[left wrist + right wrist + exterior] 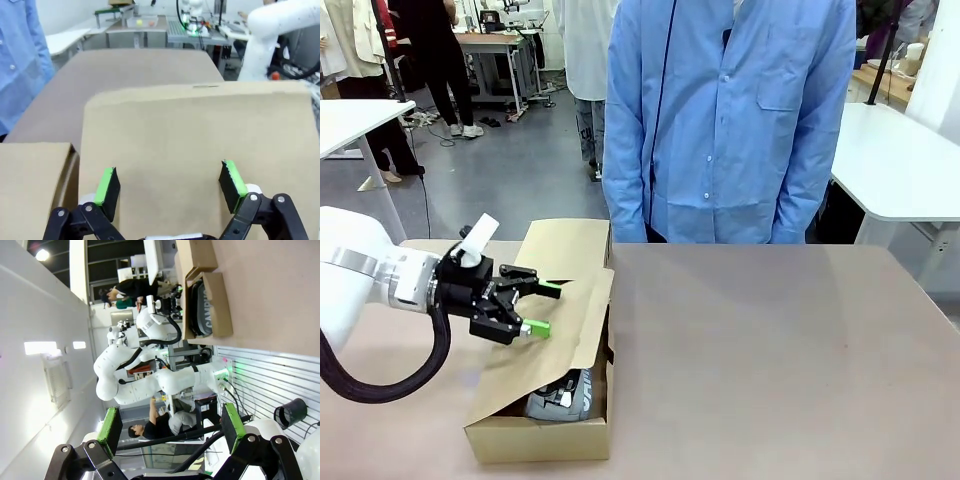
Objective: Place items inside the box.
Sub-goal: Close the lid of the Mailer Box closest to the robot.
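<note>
Both jaws are standing wide apart and gripping nothing. On the left gripper [542, 309] the ridged green pads [107, 186] are hovering just over the large flap of the cardboard box [542, 436], smooth matt brown card slanting over the opening. The right gripper [170, 428] is pointing away from the worktop, toward the white arm bases and a pale wall. Inside the box, a dark grey pouch with white lettering [202, 307] is lying under the flaps, soft and rounded, with black items beside it too dim to tell. The worktop [770, 350] is showing a plain dull brown surface. A person in a light blue buttoned shirt [725, 120] is standing at its far edge, in a workshop with white tables.
</note>
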Available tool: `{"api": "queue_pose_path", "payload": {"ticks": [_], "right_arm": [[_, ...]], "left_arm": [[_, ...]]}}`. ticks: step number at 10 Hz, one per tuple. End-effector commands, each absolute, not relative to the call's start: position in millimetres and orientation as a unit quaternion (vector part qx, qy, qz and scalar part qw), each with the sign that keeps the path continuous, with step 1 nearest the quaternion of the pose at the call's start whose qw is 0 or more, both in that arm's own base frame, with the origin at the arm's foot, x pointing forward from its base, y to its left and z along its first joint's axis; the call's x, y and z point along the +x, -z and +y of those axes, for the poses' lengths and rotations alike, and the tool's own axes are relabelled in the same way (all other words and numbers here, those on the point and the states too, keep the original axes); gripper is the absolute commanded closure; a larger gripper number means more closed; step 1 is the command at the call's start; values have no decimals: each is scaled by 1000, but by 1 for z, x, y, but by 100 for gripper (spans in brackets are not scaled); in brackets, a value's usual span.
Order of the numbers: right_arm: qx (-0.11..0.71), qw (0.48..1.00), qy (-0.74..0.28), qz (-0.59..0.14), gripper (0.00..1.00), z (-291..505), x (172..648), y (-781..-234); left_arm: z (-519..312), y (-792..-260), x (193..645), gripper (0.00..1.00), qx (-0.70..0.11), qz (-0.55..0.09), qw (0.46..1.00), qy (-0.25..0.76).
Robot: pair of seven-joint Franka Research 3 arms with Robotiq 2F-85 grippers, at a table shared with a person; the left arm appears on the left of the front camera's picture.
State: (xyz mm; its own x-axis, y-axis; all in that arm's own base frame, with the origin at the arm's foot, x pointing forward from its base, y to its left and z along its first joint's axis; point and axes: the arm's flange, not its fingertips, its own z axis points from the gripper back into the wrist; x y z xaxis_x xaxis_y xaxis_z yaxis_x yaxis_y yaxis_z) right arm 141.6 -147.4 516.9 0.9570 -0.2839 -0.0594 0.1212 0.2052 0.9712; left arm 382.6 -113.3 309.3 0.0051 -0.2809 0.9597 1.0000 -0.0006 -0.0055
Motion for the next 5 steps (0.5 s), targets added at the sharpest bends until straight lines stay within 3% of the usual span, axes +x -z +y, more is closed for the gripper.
{"api": "queue_pose_path", "payload": {"ticks": [1, 5], "right_arm": [[622, 770, 120, -75, 0, -148, 139, -519], [622, 770, 120, -75, 0, -148, 139, -519]], "left_arm": [[-107, -289, 255, 0, -393, -410, 571, 593], [-104, -287, 261, 0, -358, -429, 569, 604]]}}
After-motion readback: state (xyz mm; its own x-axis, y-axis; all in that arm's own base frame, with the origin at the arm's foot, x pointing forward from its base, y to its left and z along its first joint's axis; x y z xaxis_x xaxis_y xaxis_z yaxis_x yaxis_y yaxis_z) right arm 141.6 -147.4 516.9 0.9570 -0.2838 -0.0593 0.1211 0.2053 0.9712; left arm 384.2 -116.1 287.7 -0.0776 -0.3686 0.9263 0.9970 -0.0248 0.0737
